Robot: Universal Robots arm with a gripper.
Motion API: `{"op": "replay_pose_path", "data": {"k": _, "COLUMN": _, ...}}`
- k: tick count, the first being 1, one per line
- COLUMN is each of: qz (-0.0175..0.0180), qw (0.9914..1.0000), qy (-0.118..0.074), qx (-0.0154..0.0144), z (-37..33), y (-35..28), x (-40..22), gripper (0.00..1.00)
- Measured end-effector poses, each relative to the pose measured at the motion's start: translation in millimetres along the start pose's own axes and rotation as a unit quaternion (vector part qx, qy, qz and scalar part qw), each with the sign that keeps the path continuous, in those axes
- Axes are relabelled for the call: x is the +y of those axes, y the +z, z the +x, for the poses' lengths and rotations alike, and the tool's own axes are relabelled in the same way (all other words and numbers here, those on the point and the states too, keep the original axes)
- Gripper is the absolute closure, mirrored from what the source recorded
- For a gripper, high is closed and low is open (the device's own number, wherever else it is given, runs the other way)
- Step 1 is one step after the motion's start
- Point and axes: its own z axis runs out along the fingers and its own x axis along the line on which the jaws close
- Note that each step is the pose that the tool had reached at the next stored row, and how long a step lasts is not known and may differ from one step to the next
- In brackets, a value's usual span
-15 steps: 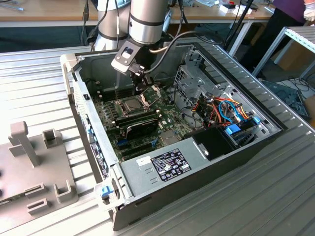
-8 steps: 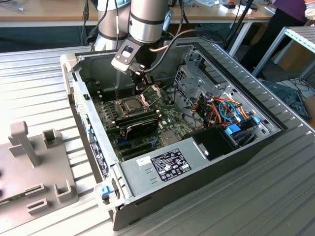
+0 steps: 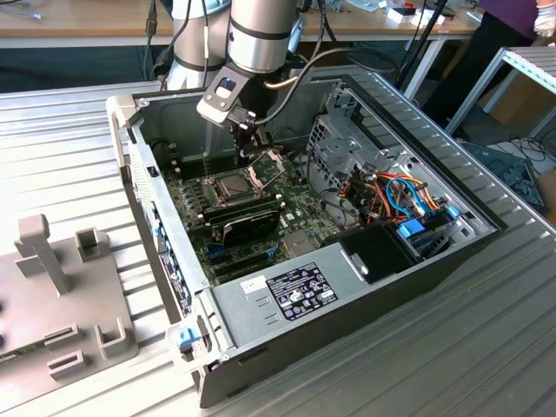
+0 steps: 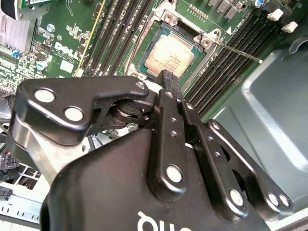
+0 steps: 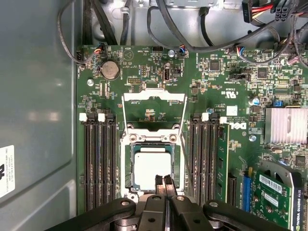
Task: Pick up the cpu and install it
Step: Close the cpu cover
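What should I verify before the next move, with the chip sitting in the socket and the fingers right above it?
1. The cpu lies inside the socket, edges square with it: ok.
2. The cpu is fully flat and seated: cannot tell.
3. The gripper is shut and holds nothing: ok.
4. The fingertips are clear of the cpu's top: cannot tell; in both wrist views they overlap its edge.
5. The hinged metal frame is swung open, off the cpu: ok.
6. The lever rod is unlatched and sticks out beside the socket: ok.
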Motion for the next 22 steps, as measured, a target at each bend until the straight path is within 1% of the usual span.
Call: {"op": "replay_pose_path", "data": {"k": 22, "qz": 0.0, "qw": 1.0, "qy": 0.0, "qx": 0.0, "z": -0.3, "y": -9.9, "x": 0.1, "gripper": 0.89}}
